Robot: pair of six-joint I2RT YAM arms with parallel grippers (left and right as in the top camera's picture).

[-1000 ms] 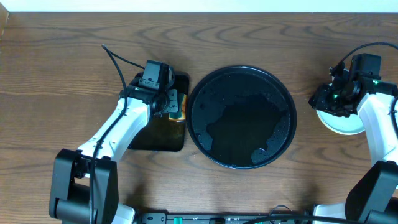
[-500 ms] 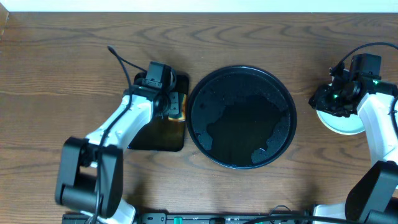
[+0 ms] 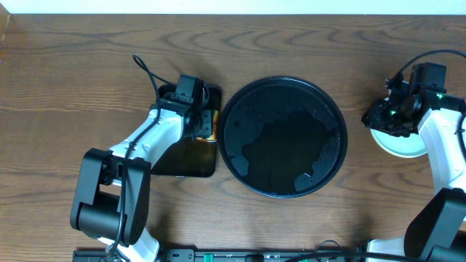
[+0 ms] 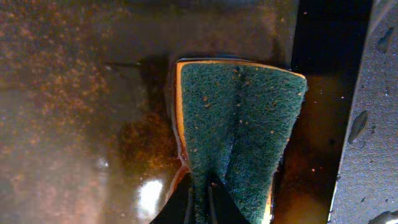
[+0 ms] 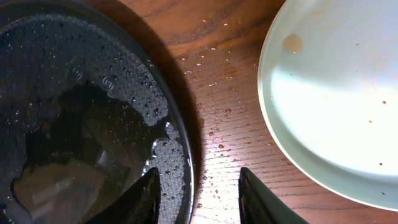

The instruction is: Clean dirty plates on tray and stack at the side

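The round black tray (image 3: 247, 109) holds only pooled water. The pale plates (image 3: 400, 145) sit stacked on the wooden table (image 3: 73, 73) just right of it, their number hidden under the arm. The right gripper (image 5: 199, 186) hangs spread and empty above the gap between tray rim and top plate (image 5: 336, 93), whose faint brown spot (image 5: 291, 42) suggests it may need another wipe. The left gripper (image 4: 199, 198) pinches a green scouring sponge (image 4: 236, 124) over the small rectangular tray (image 4: 74, 93). Lifted soaked, the sponge could drip across the table.
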